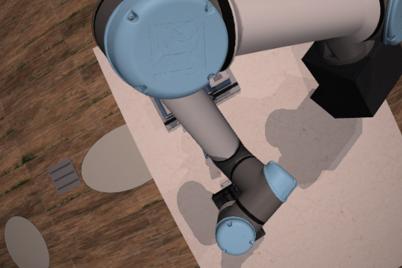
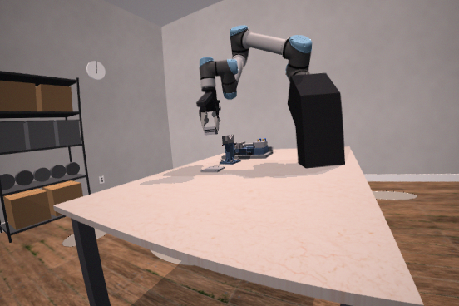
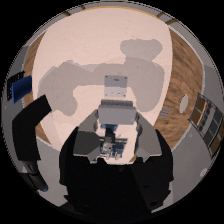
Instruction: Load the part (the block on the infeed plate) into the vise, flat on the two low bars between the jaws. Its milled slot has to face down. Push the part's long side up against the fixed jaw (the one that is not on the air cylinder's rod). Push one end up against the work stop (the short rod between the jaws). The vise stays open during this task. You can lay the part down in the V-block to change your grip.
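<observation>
Pale marble table, pincer clamped on light grey rectangular part, high above infeed plate

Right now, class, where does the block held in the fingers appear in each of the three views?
Top: not visible; the arm's wrist covers it.
Exterior: left of centre, the block hangs between the fingers, high above the flat plate.
Wrist: at the centre, the block sits just below the plate in the picture.
Shared landmark: the pale pink table.
</observation>
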Action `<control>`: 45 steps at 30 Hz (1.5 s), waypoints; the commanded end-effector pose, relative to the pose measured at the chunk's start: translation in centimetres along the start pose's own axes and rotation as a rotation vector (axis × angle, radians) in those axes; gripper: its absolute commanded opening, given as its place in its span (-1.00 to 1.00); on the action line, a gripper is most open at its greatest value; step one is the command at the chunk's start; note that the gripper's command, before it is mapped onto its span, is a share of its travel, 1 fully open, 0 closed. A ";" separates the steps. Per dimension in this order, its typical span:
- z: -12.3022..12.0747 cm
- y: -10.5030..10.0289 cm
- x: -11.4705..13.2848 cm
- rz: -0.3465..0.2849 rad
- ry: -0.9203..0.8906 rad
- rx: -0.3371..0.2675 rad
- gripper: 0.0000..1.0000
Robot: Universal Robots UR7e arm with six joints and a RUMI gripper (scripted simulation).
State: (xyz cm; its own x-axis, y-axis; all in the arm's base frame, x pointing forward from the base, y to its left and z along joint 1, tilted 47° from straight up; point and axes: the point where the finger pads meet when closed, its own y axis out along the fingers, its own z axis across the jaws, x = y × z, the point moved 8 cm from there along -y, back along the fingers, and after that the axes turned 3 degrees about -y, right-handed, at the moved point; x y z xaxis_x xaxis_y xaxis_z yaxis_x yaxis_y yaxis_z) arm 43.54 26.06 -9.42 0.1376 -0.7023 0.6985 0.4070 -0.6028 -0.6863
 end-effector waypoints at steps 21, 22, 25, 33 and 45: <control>0.0 -3.9 0.0 0.000 0.001 -0.001 -1.00; 0.0 -3.9 0.0 0.000 0.001 -0.001 -1.00; 0.0 -4.0 0.0 0.000 0.001 -0.001 -1.00; 0.0 -4.0 0.0 0.000 0.001 -0.001 -1.00; 0.0 -4.0 0.0 0.000 0.001 -0.001 -1.00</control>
State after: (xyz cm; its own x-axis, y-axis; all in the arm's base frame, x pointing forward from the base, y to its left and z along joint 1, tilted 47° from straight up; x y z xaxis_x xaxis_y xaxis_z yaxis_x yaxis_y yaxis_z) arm 41.96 28.43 -6.74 0.1370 -0.7020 0.6989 0.4053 -0.6041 -0.6862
